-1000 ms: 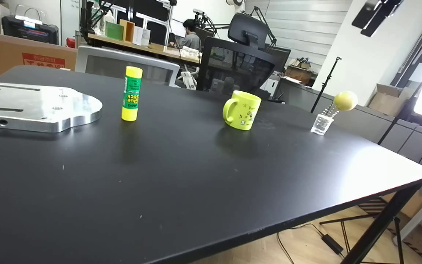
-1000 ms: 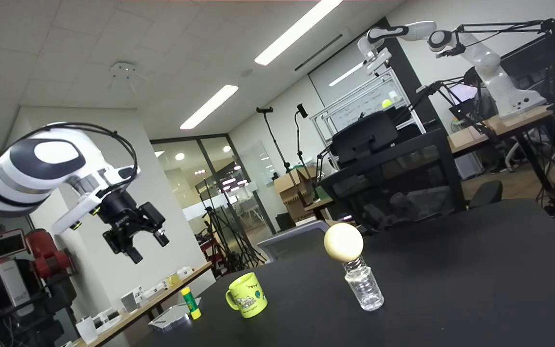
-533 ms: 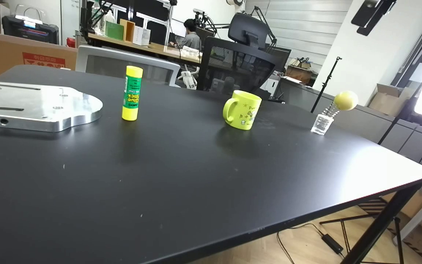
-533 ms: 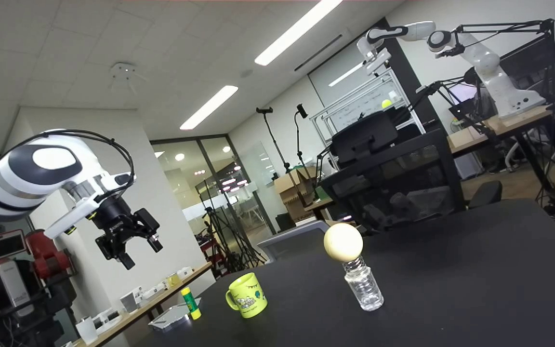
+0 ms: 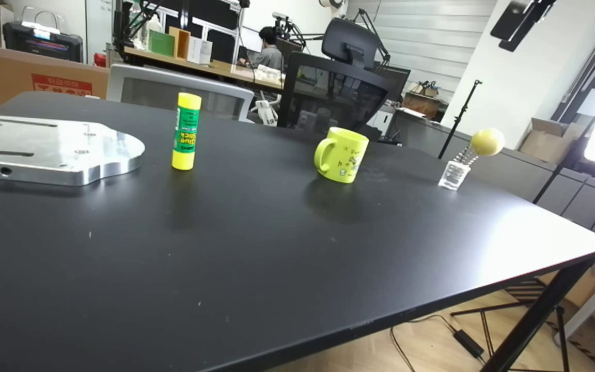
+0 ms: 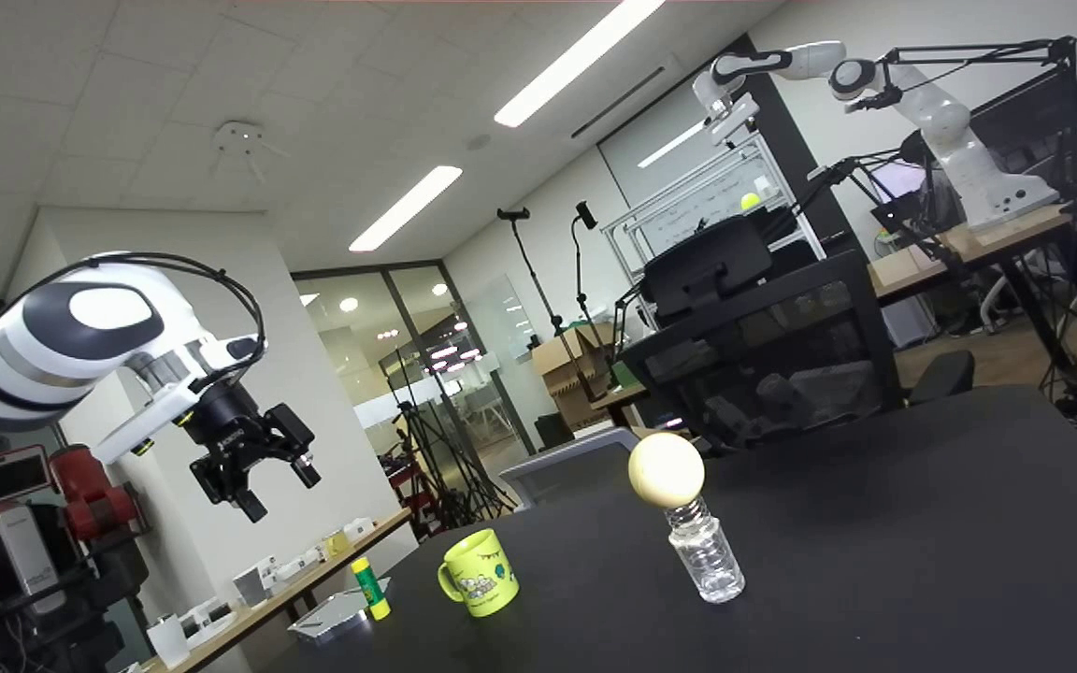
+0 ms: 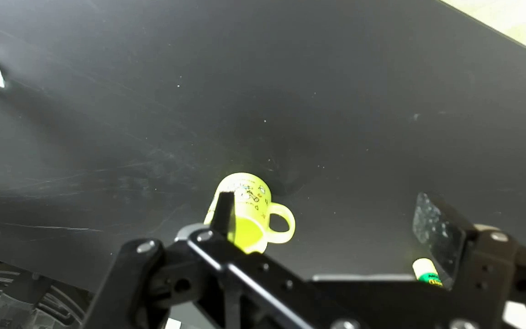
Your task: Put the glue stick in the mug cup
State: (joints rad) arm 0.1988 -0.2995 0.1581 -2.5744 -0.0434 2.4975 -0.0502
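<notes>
The glue stick point(image 5: 186, 133) stands upright on the dark table, yellow with a green label. It also shows in an exterior view point(image 6: 370, 589) and, partly hidden by the gripper body, in the wrist view point(image 7: 426, 270). The lime mug cup point(image 5: 348, 156) stands upright apart from it, its handle towards the glue stick. It also shows in an exterior view point(image 6: 482, 575) and behind one finger in the wrist view point(image 7: 257, 196). My gripper point(image 6: 281, 492) is open and empty, high above the table. Its fingers are wide apart in the wrist view point(image 7: 327, 210).
A thick silver metal plate point(image 5: 55, 147) lies beside the glue stick. A clear holder point(image 5: 454, 175) with a spring and a yellow ball point(image 5: 487, 142) stands beyond the mug; both show in both exterior views. Chairs stand behind the dark table point(image 5: 277, 258).
My gripper has moved slightly, a little lower and to the left in the exterior view that shows the arm. It stays open. The glue stick and mug have not moved.
</notes>
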